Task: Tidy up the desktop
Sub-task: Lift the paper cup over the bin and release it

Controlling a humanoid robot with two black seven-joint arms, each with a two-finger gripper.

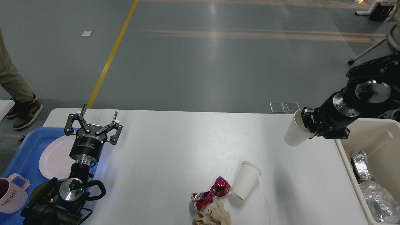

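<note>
The white desktop (175, 147) fills the lower middle of the head view. My right gripper (307, 123) is shut on the rim of a white paper cup (293, 131) and holds it tilted above the desktop's right edge, next to the beige bin (375, 131). My left gripper (98, 117) is open and empty, above the desktop's left edge beside the blue tray (22, 159). A second white paper cup (245, 181) lies tilted near the front. Beside it lie a crumpled red foil wrapper and crumpled brown paper (214, 215).
The blue tray holds a pink plate (54, 156) and a pink mug (11, 193) marked HOME. The beige bin holds foil and clear plastic waste (375, 190). A person's leg and shoes (22, 109) stand at the far left beyond the table.
</note>
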